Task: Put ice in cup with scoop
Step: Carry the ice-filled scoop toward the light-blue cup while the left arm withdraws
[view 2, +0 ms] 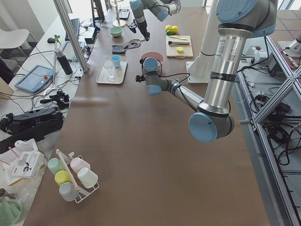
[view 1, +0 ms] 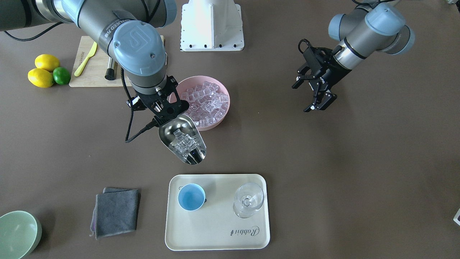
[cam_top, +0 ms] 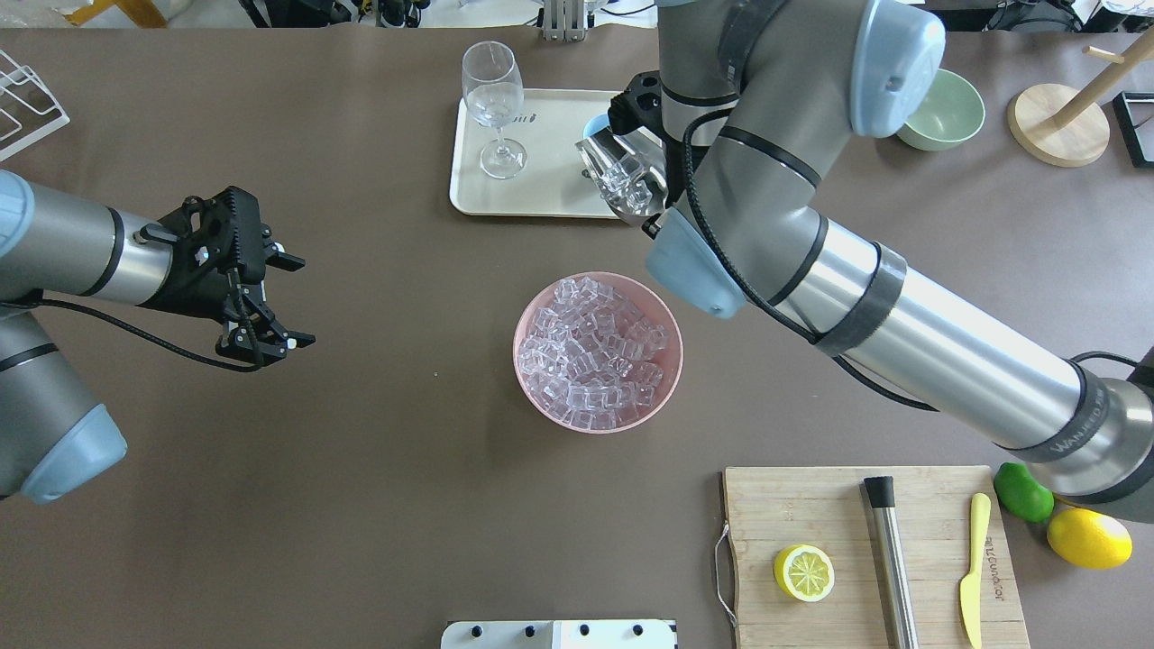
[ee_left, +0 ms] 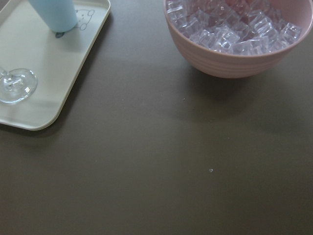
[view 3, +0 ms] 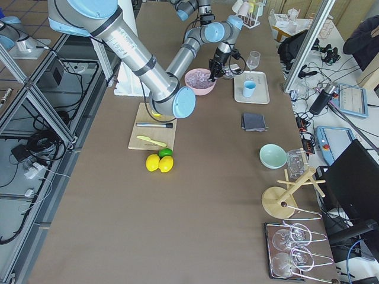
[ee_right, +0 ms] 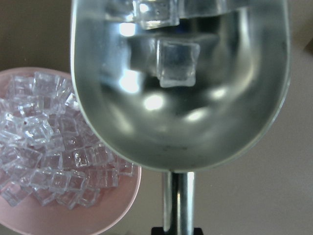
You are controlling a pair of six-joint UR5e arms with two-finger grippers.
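Right hand [view 1: 168, 112]: gripping the scoop [view 1: 169, 132] by its thin rod handle and holding it in the air between the pink bowl [view 1: 210, 125] and the tray [view 1: 215, 230], with its mouth pointing toward the tray.
Ice [view 1: 182, 142]: a small heap of cubes is sitting in the scoop's trough, and the rest is lying in the pink bowl.
Cup [view 1: 191, 196]: standing upright on the tray and looking empty, not yet under the scoop.
Stemmed glass [view 1: 248, 199]: standing on the same tray, near the cup.
Left hand [view 1: 312, 95]: hanging over the counter with its fingers spread, gripping nothing.
Risk: the scoop's mouth is looking wider than the cup's, so a fast tilt is likely sending cubes over the rim onto the tray. Tipping too early is dropping them on the counter. The thin handle twisting in the grip is another hazard, as is clipping the glass.
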